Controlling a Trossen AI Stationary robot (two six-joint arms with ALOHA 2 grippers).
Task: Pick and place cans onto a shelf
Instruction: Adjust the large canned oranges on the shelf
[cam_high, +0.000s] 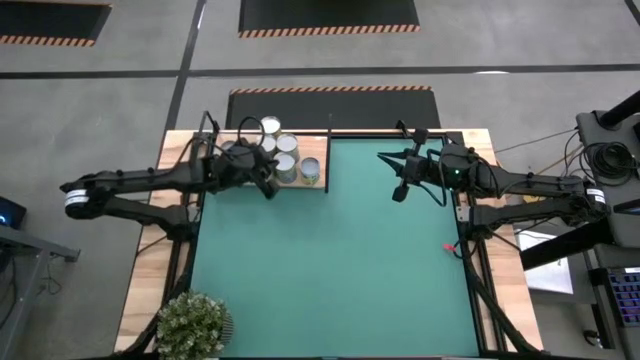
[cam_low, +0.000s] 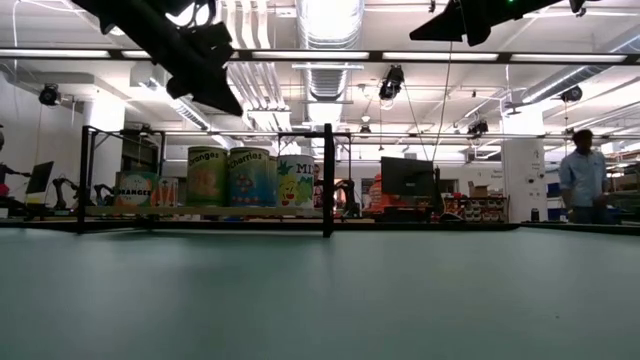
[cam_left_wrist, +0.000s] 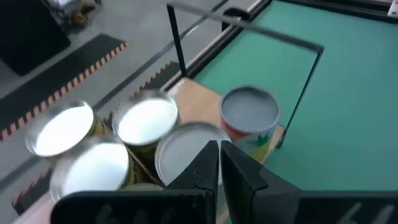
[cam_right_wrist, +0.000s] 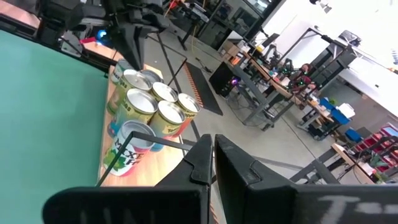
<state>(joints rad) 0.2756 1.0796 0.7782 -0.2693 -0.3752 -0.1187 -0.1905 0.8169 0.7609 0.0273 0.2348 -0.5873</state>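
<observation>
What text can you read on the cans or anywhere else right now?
"ORANGES" on the short can at the far left of the shelf, low view.
"oranges" on the tall green can.
"Cherries", roughly, on the blue can; blurred, not certain.
"Mi", cut off by a black post, on the can with a pineapple picture.
"MIXED" on the nearest can, right wrist view.
Smaller print: unreadable.

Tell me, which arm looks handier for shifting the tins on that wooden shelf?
Probably the left: its tool hangs right over the cans on the shelf, fingers shut and empty. The right tool hovers apart over the green mat.
</observation>
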